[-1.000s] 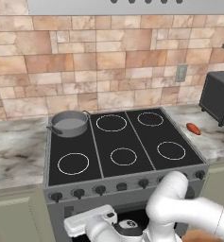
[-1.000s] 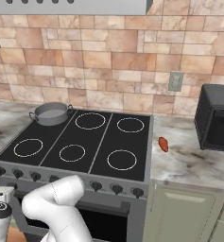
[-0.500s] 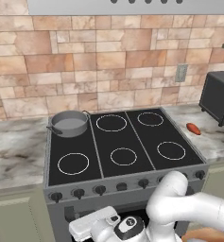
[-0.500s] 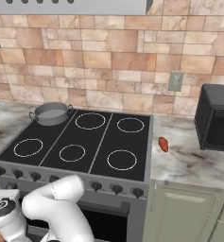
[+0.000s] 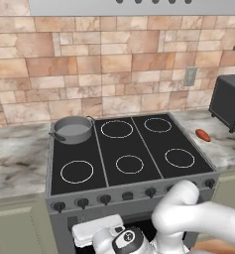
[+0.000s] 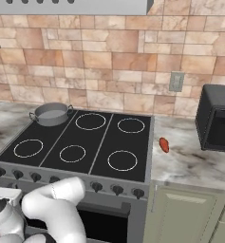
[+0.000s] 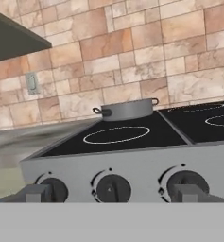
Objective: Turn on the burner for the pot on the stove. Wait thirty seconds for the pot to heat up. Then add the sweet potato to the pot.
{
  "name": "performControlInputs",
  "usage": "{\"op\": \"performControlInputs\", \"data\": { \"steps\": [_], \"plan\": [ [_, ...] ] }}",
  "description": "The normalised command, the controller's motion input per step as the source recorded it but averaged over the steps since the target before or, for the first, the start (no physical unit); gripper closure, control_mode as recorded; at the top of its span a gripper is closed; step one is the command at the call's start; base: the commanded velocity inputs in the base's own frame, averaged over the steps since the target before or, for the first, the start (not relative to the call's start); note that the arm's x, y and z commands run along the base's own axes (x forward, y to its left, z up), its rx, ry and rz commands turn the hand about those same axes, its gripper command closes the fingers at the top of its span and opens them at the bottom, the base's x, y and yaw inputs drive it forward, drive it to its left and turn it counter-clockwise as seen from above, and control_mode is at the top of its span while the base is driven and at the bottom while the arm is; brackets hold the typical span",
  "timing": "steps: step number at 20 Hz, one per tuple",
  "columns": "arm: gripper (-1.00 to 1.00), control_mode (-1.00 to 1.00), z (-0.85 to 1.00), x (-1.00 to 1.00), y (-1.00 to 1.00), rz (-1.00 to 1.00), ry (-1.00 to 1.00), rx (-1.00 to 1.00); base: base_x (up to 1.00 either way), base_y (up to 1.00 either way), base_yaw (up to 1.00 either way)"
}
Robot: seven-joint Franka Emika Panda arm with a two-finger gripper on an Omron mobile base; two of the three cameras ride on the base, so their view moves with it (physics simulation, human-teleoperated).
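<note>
The grey pot [image 5: 73,130] [image 6: 51,114] [image 7: 127,109] sits on the back left ring of the stove [image 5: 139,144] [image 6: 99,142]. On the marble counter right of the stove lies the orange-red sweet potato [image 5: 203,135] [image 6: 164,144]. My gripper [image 7: 112,194] is low in front of the stove's front panel, open and holding nothing. It faces the leftmost black knobs [image 7: 54,189], and its fingertips [image 7: 35,193] stand wide apart to either side of the middle knob [image 7: 112,189] in the hand view. It is near the knobs but not touching them.
A black microwave [image 5: 230,101] [image 6: 218,123] stands on the counter at the right. Marble counter [image 5: 15,158] [image 6: 194,161] flanks the stove on both sides. A range hood [image 5: 139,6] hangs above. The brick wall carries an outlet [image 5: 190,76].
The hand has shifted slightly, low before the stove front, with its fingers still wide apart. Pot and sweet potato have stayed where they were.
</note>
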Motion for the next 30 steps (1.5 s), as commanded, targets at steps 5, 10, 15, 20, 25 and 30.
{"op": "performControlInputs", "data": {
  "steps": [5, 10, 15, 20, 25, 30],
  "plan": [
    [-1.0, -1.0, 0.0, 0.26, 0.06, -0.21, -0.01, 0.0, 0.0, 0.0, 0.0],
    [-1.0, -1.0, 0.0, 0.31, 0.03, -0.05, 0.0, 0.0, 0.0, 0.0, 0.0],
    [-1.0, -1.0, -0.01, 0.22, 0.0, -0.01, 0.0, 0.0, 0.0, 0.0, 0.0],
    [-1.0, -1.0, -0.09, 0.16, 0.0, 0.0, 0.0, 0.0, 0.0, 0.0, 0.0],
    [-1.0, -1.0, -0.18, 0.18, 0.0, 0.0, 0.0, 0.0, 0.0, 0.0, 0.0],
    [-1.0, -1.0, -0.22, 0.13, 0.0, 0.0, 0.0, 0.0, 0.0, 0.0, 0.0]
  ]
}}
